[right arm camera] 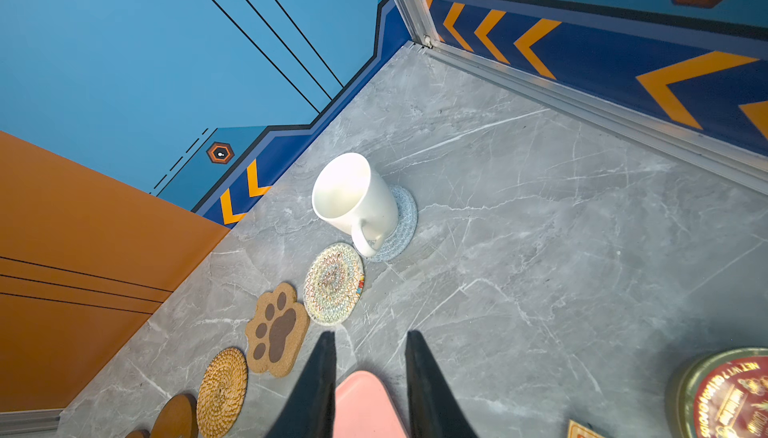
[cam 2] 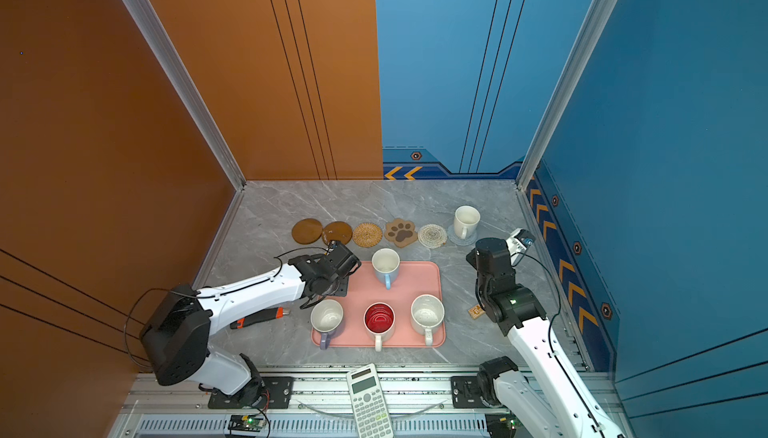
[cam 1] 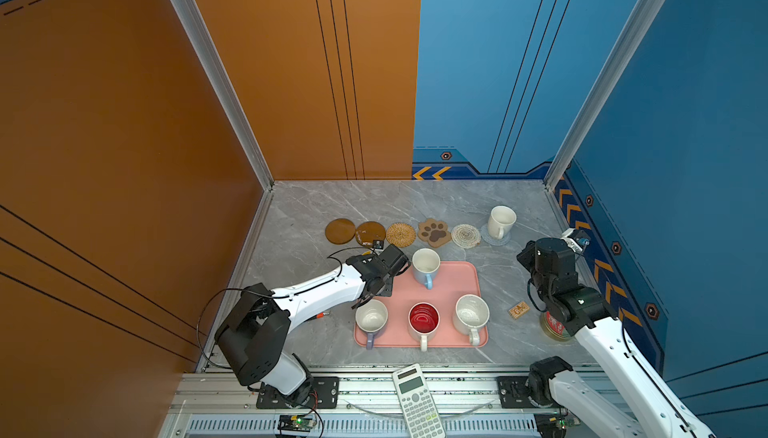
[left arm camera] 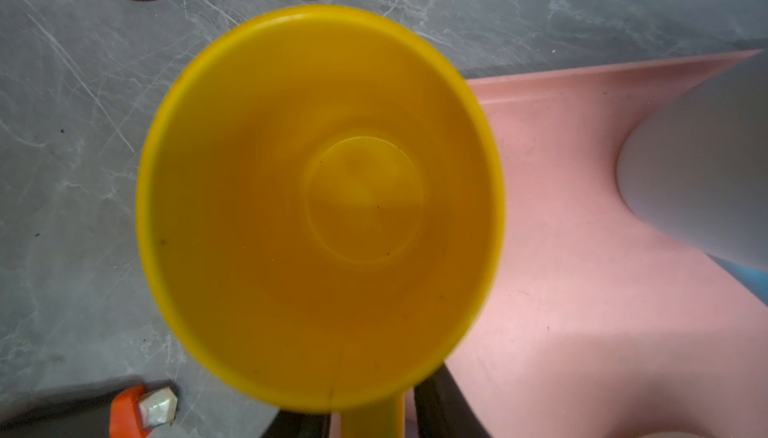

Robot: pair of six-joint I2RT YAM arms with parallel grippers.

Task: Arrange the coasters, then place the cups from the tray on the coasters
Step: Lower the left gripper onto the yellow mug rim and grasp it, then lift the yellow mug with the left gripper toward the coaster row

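Note:
A yellow cup (left arm camera: 320,207) fills the left wrist view, and its handle (left arm camera: 374,419) runs between the dark fingers of my left gripper (left arm camera: 374,411). A thin gap shows on each side, so the gripper is open. It sits by the back left corner of the pink tray (cam 1: 453,274). The tray holds a light-blue cup (cam 1: 426,267), a lilac cup (cam 1: 371,317), a red-inside cup (cam 1: 423,319) and a speckled cup (cam 1: 471,314). Behind it lie two dark brown coasters (cam 1: 340,231), a tan woven one (cam 1: 401,234), a paw (cam 1: 433,232) and a white woven one (cam 1: 465,235). A white cup (cam 1: 501,222) stands on the pale-blue coaster (right arm camera: 405,224). My right gripper (right arm camera: 370,334) hangs open and holds nothing.
A calculator (cam 1: 417,400) lies on the front rail. A red-lidded tin (cam 1: 555,328) and a small tan card (cam 1: 518,310) sit right of the tray. An orange-tipped tool (cam 2: 262,317) lies under the left arm. Walls close the left, back and right sides.

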